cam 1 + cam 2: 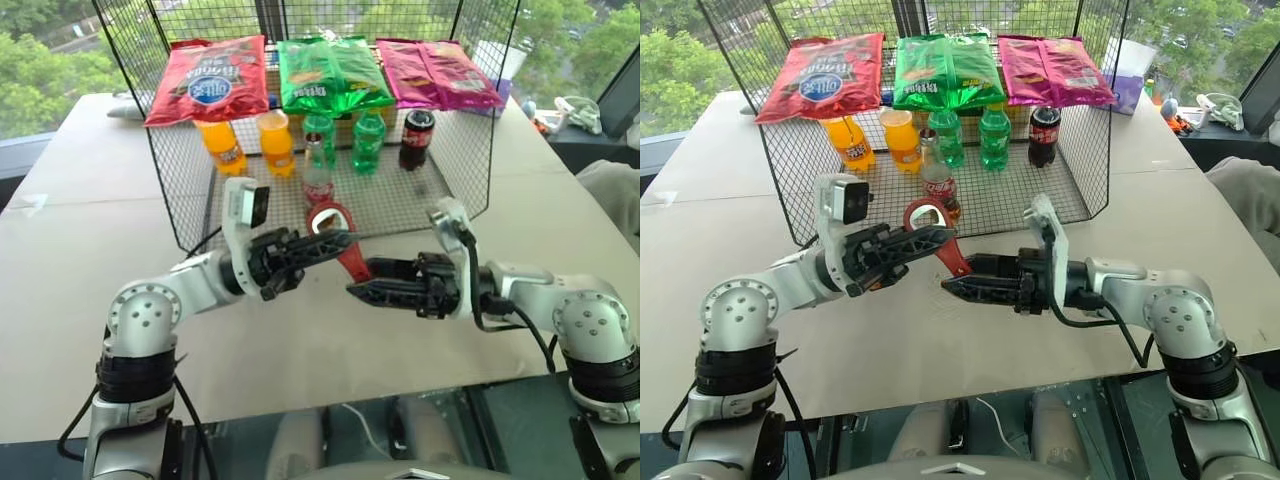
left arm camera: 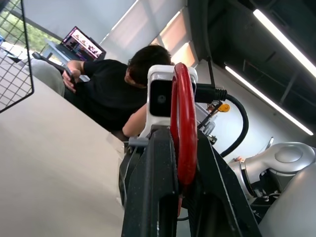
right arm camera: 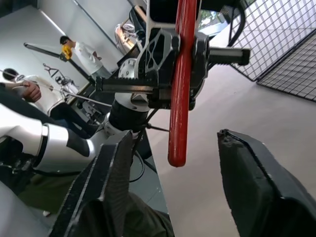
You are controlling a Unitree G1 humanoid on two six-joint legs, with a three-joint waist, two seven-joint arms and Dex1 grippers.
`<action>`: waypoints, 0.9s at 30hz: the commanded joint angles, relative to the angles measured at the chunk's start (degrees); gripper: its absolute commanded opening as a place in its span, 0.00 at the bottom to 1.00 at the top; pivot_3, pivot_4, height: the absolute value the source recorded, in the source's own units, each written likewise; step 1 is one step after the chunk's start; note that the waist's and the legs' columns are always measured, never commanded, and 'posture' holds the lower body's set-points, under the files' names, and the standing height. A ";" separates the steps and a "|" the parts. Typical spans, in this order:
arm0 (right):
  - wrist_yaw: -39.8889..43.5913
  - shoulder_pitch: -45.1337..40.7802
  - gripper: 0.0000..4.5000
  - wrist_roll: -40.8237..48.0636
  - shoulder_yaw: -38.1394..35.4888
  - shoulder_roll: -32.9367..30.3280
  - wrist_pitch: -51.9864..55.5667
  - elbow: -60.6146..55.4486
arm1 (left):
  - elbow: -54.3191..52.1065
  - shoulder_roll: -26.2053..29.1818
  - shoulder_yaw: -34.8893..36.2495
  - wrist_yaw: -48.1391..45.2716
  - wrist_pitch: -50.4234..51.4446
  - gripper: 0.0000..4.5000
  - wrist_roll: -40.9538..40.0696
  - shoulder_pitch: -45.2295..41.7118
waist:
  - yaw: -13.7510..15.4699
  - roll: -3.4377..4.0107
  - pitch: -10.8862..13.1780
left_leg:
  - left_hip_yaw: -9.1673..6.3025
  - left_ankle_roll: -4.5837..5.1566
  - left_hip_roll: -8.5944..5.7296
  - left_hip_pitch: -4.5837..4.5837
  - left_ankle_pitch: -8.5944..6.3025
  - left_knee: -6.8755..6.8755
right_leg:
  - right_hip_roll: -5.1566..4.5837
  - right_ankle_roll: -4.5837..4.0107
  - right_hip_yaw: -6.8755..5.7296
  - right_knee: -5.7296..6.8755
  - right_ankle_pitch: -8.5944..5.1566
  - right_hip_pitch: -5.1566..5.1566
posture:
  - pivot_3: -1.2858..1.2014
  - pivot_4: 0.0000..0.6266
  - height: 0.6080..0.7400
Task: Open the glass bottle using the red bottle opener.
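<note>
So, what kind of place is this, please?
Probably an office or robotics lab on an upper floor. Windows look onto treetops, a person sits by a laptop, and snack bags and drinks fill a wire basket on a big table.

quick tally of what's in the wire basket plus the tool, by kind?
Snack bags: 3, red, green, pink
Orange drink bottles: 2
Green bottles: 2
Glass bottle: 1
Dark cola drink: 1
Red bottle opener: 1
Total: 10
</note>
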 commanded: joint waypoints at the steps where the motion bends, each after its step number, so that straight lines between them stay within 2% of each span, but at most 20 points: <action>1: 1.70 -1.35 0.64 -0.79 -0.27 0.19 -0.24 0.07 | -1.42 -0.04 -0.54 -1.84 -0.79 0.00 0.53 -0.53 | 0.00 0.00 0.00 | 0.00 0.00 0.00 0.00 0.00 0.00 | 0.00 0.00 0.00 0.00 0.00 0.00 | 0.52 0.24 1.00; 10: 3.06 -2.17 0.64 -2.00 -0.33 0.95 0.04 0.67 | -1.20 -0.64 -1.23 -3.42 -1.15 0.00 2.70 -0.54 | 0.00 0.00 0.00 | -0.04 0.00 0.00 -0.01 0.00 0.00 | 0.00 0.00 0.00 0.00 0.00 -0.01 | 0.52 0.24 1.00; 13: 3.01 -2.20 0.45 -2.45 -0.24 1.46 0.01 0.74 | -1.40 -0.95 -1.41 -3.80 -1.23 0.00 3.35 -0.47 | -0.01 0.00 0.00 | -0.06 0.00 0.00 -0.01 0.00 0.00 | 0.00 0.00 -0.01 0.00 0.00 -0.01 | 0.52 0.24 1.00; 17: 3.41 -2.15 0.05 -2.75 0.01 1.94 0.28 0.64 | -1.72 -1.28 -1.75 -4.10 -1.53 0.00 4.17 -0.27 | -0.01 0.00 0.01 | -0.08 0.00 0.00 -0.01 0.00 0.00 | 0.00 0.00 0.00 0.00 0.00 -0.02 | 0.52 0.24 1.00; 18: 3.42 -2.11 0.01 -2.77 0.16 2.20 0.33 0.56 | -1.87 -1.26 -1.88 -4.34 -1.67 0.00 4.51 -0.14 | -0.01 0.01 0.01 | -0.07 0.00 0.00 -0.01 0.00 0.00 | 0.00 0.00 0.00 0.00 0.00 -0.01 | 0.52 0.24 1.00; 25: 3.21 -2.55 0.01 -3.95 -0.11 2.84 0.34 0.39 | -1.14 -0.96 -1.74 -7.03 -4.07 0.00 8.01 0.00 | 0.00 0.02 0.02 | -0.10 0.00 0.01 -0.02 0.00 -0.01 | 0.00 0.00 0.00 -0.01 0.00 -0.02 | 0.52 0.24 1.00; 26: 3.25 -2.49 0.00 -4.38 -0.20 2.70 0.23 0.29 | -1.28 -0.93 -1.46 -7.29 -4.37 0.19 8.18 0.12 | -0.01 0.02 0.02 | -0.10 0.00 0.01 -0.02 0.00 -0.01 | 0.00 0.00 0.00 -0.01 0.00 -0.02 | 0.52 0.24 1.00; 27: 3.33 -2.32 0.00 -5.08 -0.27 2.48 -0.02 0.10 | -1.47 -0.84 -1.25 -7.40 -4.68 0.23 8.42 0.32 | -0.02 0.02 0.02 | -0.10 0.00 0.01 -0.02 0.00 -0.01 | 0.00 0.00 0.00 -0.01 0.00 -0.02 | 0.52 0.24 1.00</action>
